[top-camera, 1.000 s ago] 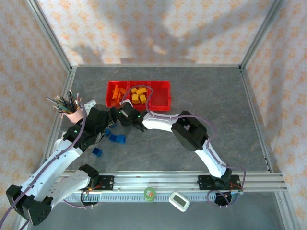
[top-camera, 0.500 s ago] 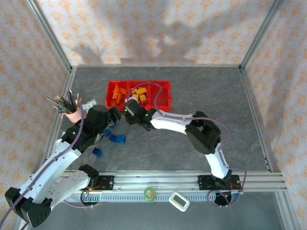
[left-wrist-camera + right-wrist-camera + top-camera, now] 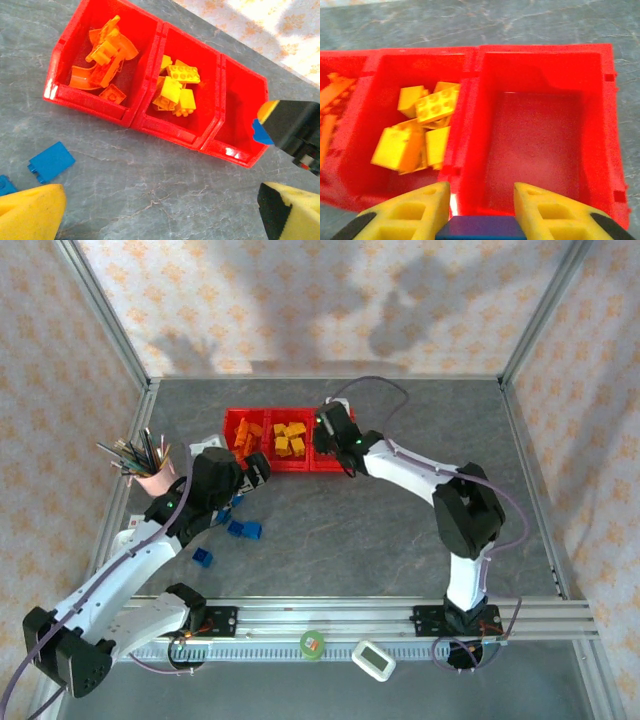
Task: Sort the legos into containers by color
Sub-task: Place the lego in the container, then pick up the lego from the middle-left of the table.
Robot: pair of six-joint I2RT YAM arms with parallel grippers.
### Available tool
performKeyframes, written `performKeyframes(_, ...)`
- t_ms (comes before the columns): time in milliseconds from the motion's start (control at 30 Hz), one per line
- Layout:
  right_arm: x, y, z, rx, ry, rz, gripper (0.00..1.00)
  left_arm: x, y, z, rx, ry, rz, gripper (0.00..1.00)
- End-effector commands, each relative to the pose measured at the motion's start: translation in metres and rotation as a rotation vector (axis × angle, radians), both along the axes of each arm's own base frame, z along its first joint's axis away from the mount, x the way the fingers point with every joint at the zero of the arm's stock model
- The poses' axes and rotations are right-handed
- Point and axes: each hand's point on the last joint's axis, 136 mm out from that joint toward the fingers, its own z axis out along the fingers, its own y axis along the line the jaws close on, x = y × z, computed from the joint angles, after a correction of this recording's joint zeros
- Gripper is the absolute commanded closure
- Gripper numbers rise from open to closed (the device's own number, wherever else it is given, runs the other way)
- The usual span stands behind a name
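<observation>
The top camera looks down from high up, behind both arms, and sees the whole worktop (image 3: 340, 540). Each wrist camera looks down from close by. All three see the red containers (image 3: 290, 411)

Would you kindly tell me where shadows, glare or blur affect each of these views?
Top external: soft arm shadows spread over the back wall. Left wrist: small white glints on the red tray's near rim; its own yellow fingers are out of focus. Right wrist: the blue brick held in the right gripper is blurred, and the empty bin looks hazy.
</observation>
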Motion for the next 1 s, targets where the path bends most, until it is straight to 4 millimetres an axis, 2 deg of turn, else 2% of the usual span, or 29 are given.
performKeyframes(0, 0.016, -0.005, -0.016, -0.070, 0.013, -0.036, 0.71, 0.011, -0.008, 0.012, -0.017, -0.062, -0.025, 0.00)
performKeyframes(167, 0.037, -0.015, -0.027, -0.104, 0.017, -0.067, 0.65, 0.014, -0.008, 0.009, -0.011, -0.064, -0.019, 0.00)
performKeyframes(233, 0.041, -0.017, -0.027, -0.110, 0.019, -0.067, 0.57, 0.014, -0.006, 0.009, 0.000, -0.063, -0.009, 0.00)
performKeyframes(367, 0.040, -0.012, -0.015, -0.100, 0.004, -0.030, 0.48, 0.013, -0.002, 0.011, 0.010, -0.069, 0.002, 0.00)
performKeyframes(500, 0.029, -0.006, 0.001, -0.075, 0.000, 0.002, 0.46, 0.009, 0.003, 0.014, 0.019, -0.072, 0.015, 0.00)
performKeyframes(633, -0.006, 0.017, 0.015, -0.025, -0.017, 0.092, 0.43, -0.003, 0.013, 0.017, 0.031, -0.066, 0.038, 0.00)
performKeyframes(833, -0.072, 0.062, 0.012, -0.034, -0.019, 0.284, 0.36, -0.028, 0.032, 0.016, 0.032, -0.047, 0.088, 0.00)
performKeyframes(967, -0.121, 0.095, 0.003, -0.029, -0.006, 0.433, 0.32, -0.046, 0.048, 0.015, 0.051, -0.020, 0.136, 0.00)
